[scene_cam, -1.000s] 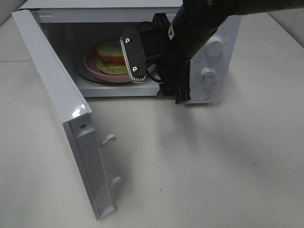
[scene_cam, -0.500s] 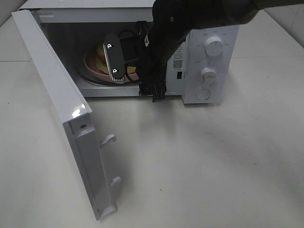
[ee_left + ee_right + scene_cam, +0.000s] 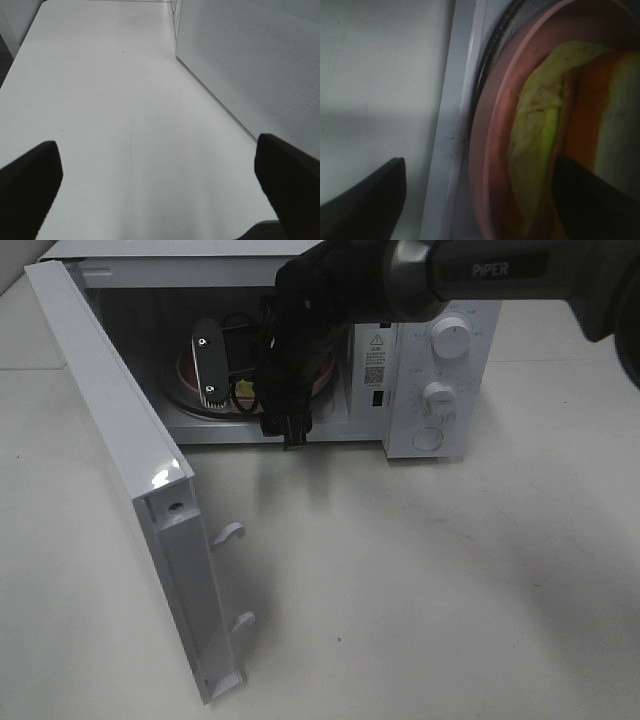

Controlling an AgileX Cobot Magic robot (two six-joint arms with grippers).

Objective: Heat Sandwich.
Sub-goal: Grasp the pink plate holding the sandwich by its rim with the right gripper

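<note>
White microwave [image 3: 430, 360] on the pale desk [image 3: 450, 590], door [image 3: 120, 470] swung wide toward the left of the high view. Inside the cavity, on a round pink plate [image 3: 322, 372]: the sandwich [image 3: 243, 390], mostly hidden there behind the black right arm [image 3: 300, 330]. Right gripper [image 3: 252, 420] reached into the opening, fingers [image 3: 208, 365] spread wide.

From the right wrist camera: sandwich [image 3: 540, 145] lying on the plate [image 3: 492, 150], pale green layer beside an orange one. One dark finger [image 3: 365, 200] out beyond the plate rim, over the desk in front of the microwave; the other over the sandwich's orange side, contact impossible to tell. Nothing clamped.

Left gripper [image 3: 160, 175] out of the high view. By its own camera, fingers [image 3: 30, 185] wide apart above bare desk, empty between, near the microwave's open door.
</note>
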